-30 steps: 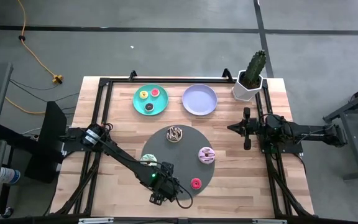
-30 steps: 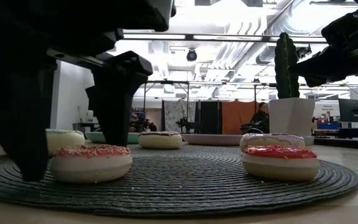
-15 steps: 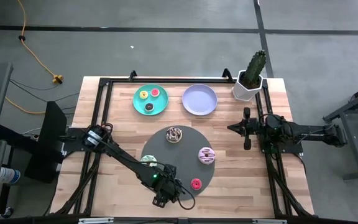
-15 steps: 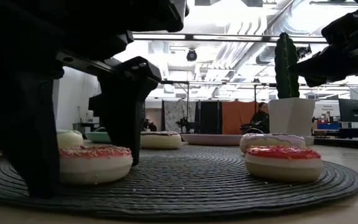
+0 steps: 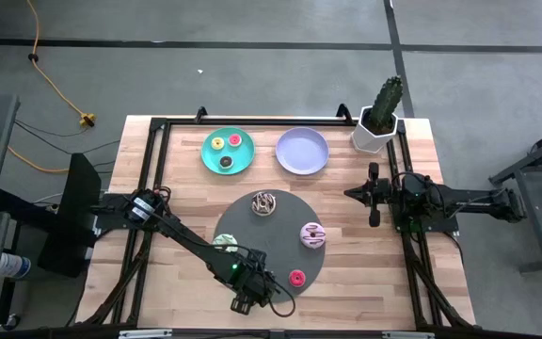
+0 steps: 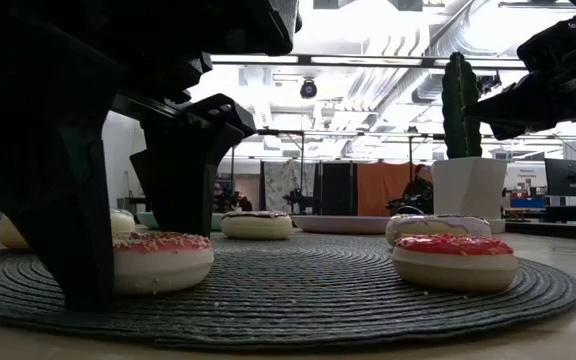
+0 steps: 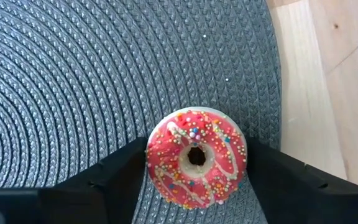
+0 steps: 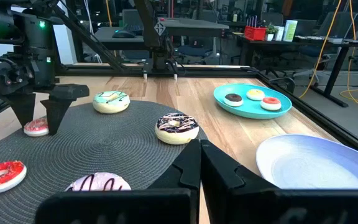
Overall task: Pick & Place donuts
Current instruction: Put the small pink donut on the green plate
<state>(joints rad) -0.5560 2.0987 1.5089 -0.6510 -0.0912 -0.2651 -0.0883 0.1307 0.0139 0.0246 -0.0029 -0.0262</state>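
A pink-iced sprinkled donut (image 7: pixel 196 158) lies flat on the dark round mat (image 5: pixel 280 231) near the mat's near edge. My left gripper (image 7: pixel 196 146) comes down over it and is closing on it. In the high view the gripper (image 5: pixel 249 294) hides the donut. Also on the mat are a red donut (image 5: pixel 296 278), a green-iced one (image 5: pixel 224 242), a pink-striped one (image 5: pixel 312 235) and a chocolate one (image 5: pixel 265 202). Three small donuts lie on the teal plate (image 5: pixel 243 162). My right gripper (image 5: pixel 374 195) waits shut at the table's right side. My left gripper has the pink-iced donut between its two fingers, on two opposite sides of its outer rim (image 7: pixel 150 163). The fingers (image 6: pixel 73 210) come from above and point steeply down. The donut lies level, icing up, with its underside on the mat (image 6: pixel 298 300).
A lilac plate (image 5: pixel 302 151) stands next to the teal one at the table's far side. A potted cactus (image 5: pixel 379 118) stands at the far right corner. Black frame rails run along the table's edges.
My left gripper's fingers have drawn together on either side of the pink-iced donut and now meet its rim. In the low view the near finger has closed in over the donut's side. The donut has stayed on the mat.
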